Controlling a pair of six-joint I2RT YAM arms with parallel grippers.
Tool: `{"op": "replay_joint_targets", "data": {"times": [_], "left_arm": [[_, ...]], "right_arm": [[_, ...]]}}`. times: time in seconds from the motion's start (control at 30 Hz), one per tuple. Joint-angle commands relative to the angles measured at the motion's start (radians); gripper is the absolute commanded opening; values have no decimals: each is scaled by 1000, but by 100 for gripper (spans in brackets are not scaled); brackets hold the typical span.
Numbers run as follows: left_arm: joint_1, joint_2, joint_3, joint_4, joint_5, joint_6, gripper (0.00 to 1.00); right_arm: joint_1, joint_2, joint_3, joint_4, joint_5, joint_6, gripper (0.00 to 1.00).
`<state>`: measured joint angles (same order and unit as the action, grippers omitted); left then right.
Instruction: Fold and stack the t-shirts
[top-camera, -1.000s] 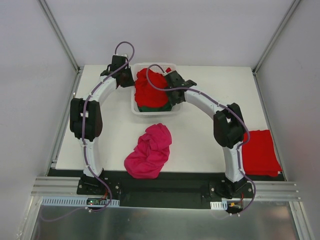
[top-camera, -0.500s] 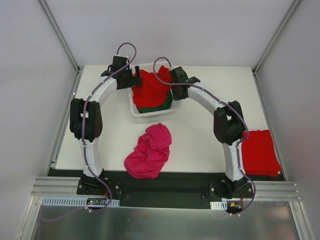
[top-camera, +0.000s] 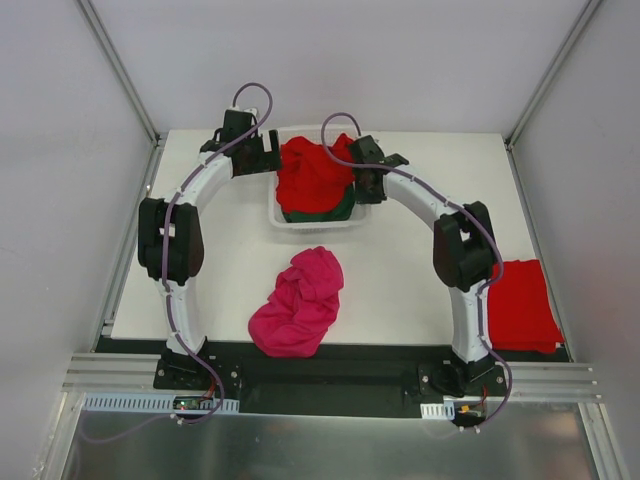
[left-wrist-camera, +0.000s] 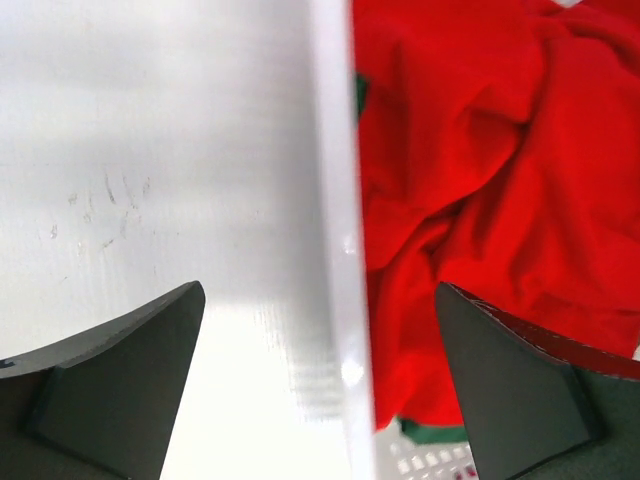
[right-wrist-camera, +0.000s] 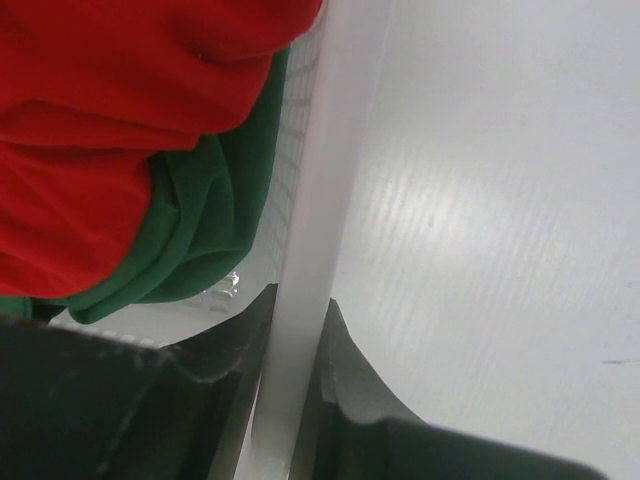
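The far white slotted plastic basket (top-camera: 310, 226) should be pulled to the right by the right gripper (right-wrist-camera: 297, 302) pinching its right rim while the spread left gripper (left-wrist-camera: 318, 290) stays where it is.

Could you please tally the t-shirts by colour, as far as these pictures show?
Magenta-pink t-shirt: 1
Red: at least 2, the folded red t-shirt and the heaped red t-shirt in the white basket
Dark green t-shirt: 1
Total: at least 4
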<state>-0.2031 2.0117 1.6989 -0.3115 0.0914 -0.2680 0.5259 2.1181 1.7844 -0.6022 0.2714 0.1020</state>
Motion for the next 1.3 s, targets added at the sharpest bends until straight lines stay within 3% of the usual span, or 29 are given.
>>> {"op": "replay_joint_targets", "data": {"times": [0.0,0.4,0.77,1.03,1.27], "left_arm": [[-2,-70,41,2,-24,24,99],[-2,-59,50,-9,-18,29,99],[-4,-56,56,-18,-15,24,99],[-5,-36,68,-21,2,13,99],[-5,-22,71,-21,8,12,99]], "right_arm": [[-118,-41,-56,-151,193,70,1],[-290,-81,-66,-145,190,243,1],[-431,-101,-91,-139,135,528,1],[-431,-158,-56,-177,198,735,1],[-333,-144,-2,-124,244,834,1]]}}
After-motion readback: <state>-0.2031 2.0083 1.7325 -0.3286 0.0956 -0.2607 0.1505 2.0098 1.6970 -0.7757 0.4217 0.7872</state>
